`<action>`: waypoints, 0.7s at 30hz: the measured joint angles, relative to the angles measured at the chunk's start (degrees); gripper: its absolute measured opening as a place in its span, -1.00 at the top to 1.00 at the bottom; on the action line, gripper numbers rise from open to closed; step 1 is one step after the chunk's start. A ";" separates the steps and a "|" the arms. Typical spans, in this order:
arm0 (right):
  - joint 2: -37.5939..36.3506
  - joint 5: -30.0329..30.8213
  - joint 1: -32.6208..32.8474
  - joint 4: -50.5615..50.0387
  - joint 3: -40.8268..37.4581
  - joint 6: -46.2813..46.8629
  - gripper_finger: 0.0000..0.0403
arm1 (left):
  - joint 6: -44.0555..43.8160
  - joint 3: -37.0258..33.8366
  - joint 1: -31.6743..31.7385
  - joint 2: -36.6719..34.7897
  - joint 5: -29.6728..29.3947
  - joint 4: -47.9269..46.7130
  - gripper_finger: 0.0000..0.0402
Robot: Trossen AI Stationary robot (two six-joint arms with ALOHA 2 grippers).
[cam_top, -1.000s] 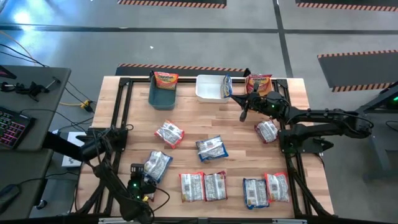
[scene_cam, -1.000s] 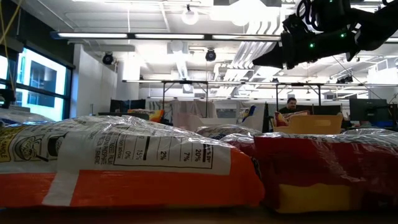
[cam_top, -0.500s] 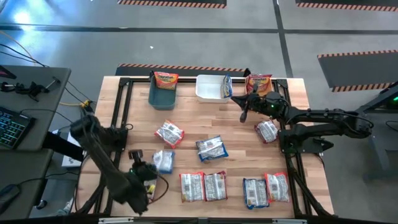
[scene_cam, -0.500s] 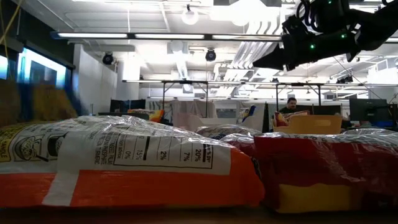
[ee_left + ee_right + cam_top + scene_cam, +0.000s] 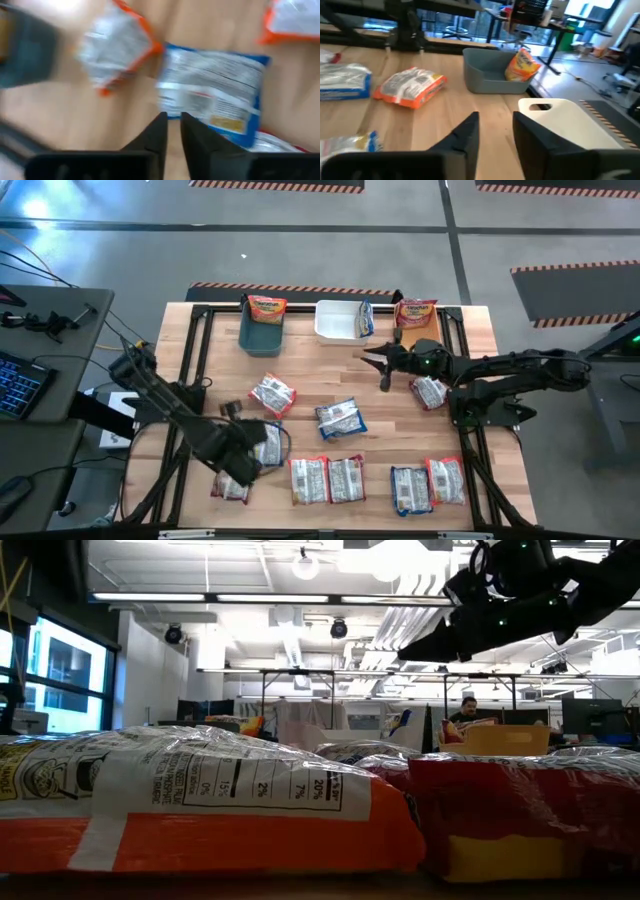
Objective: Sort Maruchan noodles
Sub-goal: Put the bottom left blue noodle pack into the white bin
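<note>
Both tools empty above scattered noodle packets

Left tool (image 5: 171,131), fingers nearly closed, hovers over a blue packet (image 5: 215,100) on the table (image 5: 310,370); right tool (image 5: 495,131), slightly open, hangs near the white bin (image 5: 338,321).

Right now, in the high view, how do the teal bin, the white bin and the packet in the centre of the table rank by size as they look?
1. Teal bin and white bin: they look about alike, so I do not rank them.
2. Centre packet: the smallest, clearly smaller than the others.
</note>
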 joint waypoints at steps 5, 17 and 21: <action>0.19 1.09 0.15 0.34 0.00 1.59 0.27 | 3.64 -3.37 -0.57 4.98 11.41 8.95 0.38; 0.19 0.93 2.17 0.34 0.00 3.04 0.21 | -14.34 -5.15 -4.07 13.21 16.10 14.29 0.04; 0.17 0.93 2.93 0.35 -0.01 3.02 0.21 | -17.91 -5.17 -4.65 14.93 14.51 13.94 -0.01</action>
